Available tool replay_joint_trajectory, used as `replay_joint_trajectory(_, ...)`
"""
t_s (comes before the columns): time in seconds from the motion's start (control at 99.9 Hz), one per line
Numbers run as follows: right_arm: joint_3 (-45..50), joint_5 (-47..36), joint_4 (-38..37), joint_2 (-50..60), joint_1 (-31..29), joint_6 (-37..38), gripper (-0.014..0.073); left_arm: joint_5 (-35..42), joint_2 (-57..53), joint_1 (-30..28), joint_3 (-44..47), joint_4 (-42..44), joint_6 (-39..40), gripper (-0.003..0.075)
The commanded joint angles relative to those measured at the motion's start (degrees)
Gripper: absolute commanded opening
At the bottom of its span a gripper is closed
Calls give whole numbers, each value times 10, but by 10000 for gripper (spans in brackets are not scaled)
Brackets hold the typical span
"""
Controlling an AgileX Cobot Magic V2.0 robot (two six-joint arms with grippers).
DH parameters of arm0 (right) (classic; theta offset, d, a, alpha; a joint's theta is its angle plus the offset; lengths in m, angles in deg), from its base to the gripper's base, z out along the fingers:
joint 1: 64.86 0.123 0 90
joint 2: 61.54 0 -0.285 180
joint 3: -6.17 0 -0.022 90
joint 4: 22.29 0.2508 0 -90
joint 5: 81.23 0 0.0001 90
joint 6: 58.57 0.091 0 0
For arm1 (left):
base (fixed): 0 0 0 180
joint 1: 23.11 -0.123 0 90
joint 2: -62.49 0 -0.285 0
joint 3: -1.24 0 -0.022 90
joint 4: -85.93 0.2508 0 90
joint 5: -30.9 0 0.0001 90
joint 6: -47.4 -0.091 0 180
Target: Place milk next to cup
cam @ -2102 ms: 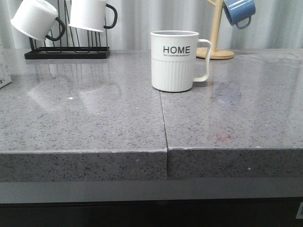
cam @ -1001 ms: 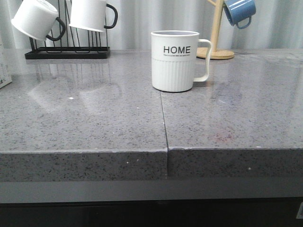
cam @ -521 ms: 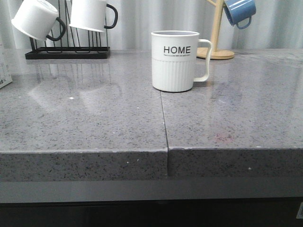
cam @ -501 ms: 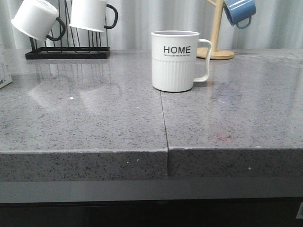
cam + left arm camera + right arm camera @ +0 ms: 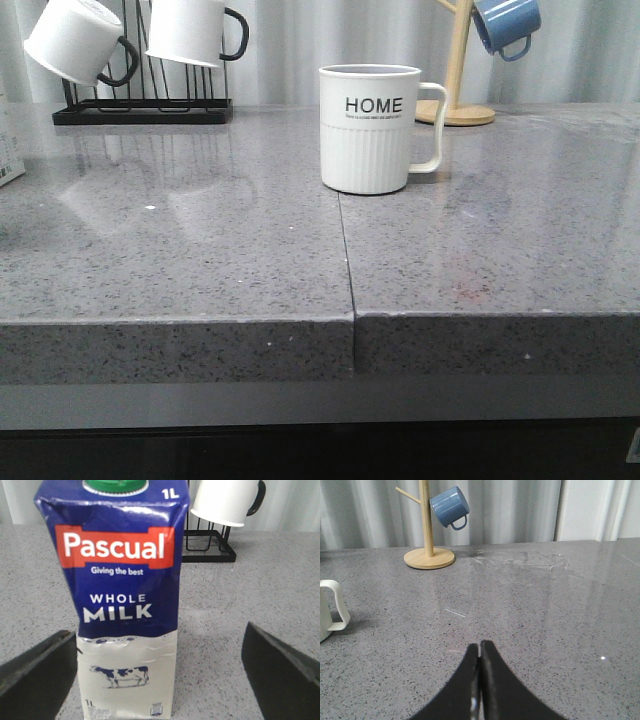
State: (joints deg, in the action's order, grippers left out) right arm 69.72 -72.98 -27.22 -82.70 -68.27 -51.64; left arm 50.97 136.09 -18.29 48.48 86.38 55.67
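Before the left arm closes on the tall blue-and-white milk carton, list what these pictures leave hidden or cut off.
- Tall blue-and-white milk carton: left wrist view's edges crop its green cap and base; front view shows only a sliver at its left edge.
- White ribbed HOME mug: inside hidden by its rim; right wrist view shows only its handle.
- Neither arm appears in front view.

Left gripper (image 5: 160,670) — fingers spread wide apart; right gripper (image 5: 479,680) — fingertips pressed together, holding nothing.
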Motion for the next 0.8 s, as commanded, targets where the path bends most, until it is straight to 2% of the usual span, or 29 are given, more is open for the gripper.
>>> replay_joint_trajectory(0.0,-15,-43,-4,-5,-3,1,-120,85,15,-4,-20,-11,4,642)
replay_joint_trajectory(0.22,-15,-43,-4,-5,-3,1,-120,102,77,-26,-46,-14,4,642)
replay_joint_trajectory(0.561,-15,-43,-4,-5,-3,1,-120,103,163,-26,-123,-8,4,640)
replay_joint_trajectory(0.791,-15,-43,-4,-5,-3,1,-120,109,177,-26,-133,-5,0,617)
